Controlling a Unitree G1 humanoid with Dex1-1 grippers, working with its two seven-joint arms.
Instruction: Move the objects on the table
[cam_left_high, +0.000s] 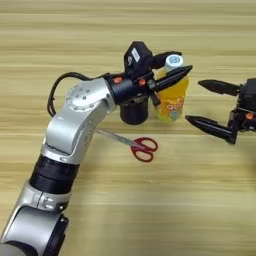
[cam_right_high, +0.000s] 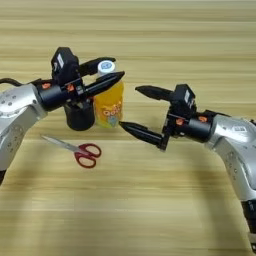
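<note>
A small clear bottle of orange drink (cam_left_high: 172, 100) with a white cap (cam_right_high: 105, 66) is held upright above the wooden table (cam_left_high: 125, 210) by my left gripper, just right of a black pen cup (cam_left_high: 134, 113). My left gripper (cam_left_high: 181, 64) is closed on the bottle above the cup. Its two black fingers reach right, one behind the cap and one across the bottle's shoulder. My right gripper (cam_right_high: 130, 106) is open wide and lies sideways. Its fingertips point left at the bottle from just beside it, with nothing between them.
Red-handled scissors (cam_left_high: 142, 149) lie flat in front of the pen cup, blades pointing left. My left forearm (cam_left_high: 75, 120) crosses the table's left half, and my right forearm (cam_right_high: 230, 135) comes in from the right.
</note>
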